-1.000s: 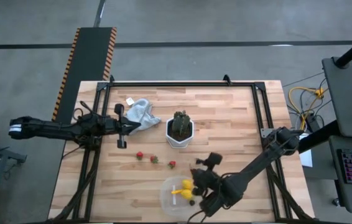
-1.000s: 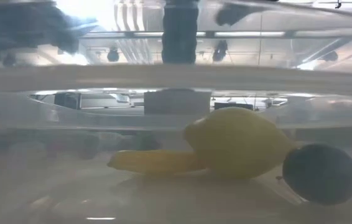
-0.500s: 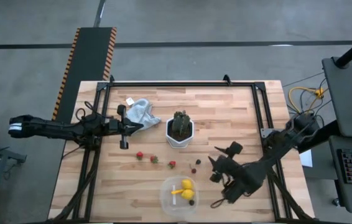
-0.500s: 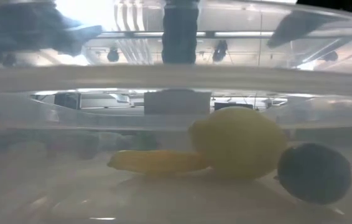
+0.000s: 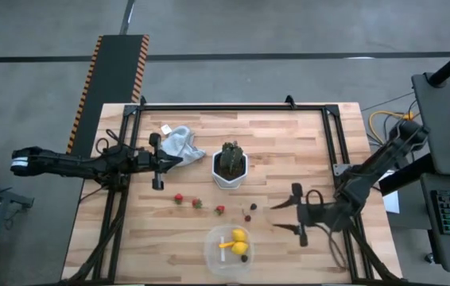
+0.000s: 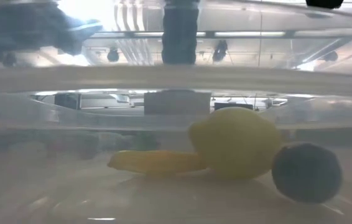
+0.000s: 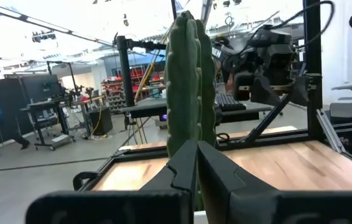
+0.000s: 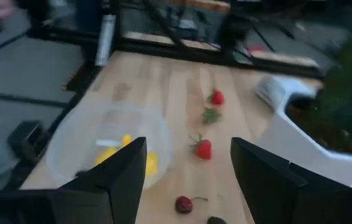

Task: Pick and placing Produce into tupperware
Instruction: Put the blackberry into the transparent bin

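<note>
Wooden table, with white hexagonal plant pot and spiky plant near its middle. At the near edge, clear tupperware, now holding two yellow lemons, a thin yellow piece and a dark berry, settled to a stop against the tub wall.

Right gripper pulled back to the right, well clear of the tub it hung over a second ago, fingers wide apart and empty. Reads as a drop completed, next pick due.

Left gripper parked far left, closed, empty, unchanged.

Still out on the wood: three strawberries, plus small dark berries closest to the right gripper.
</note>
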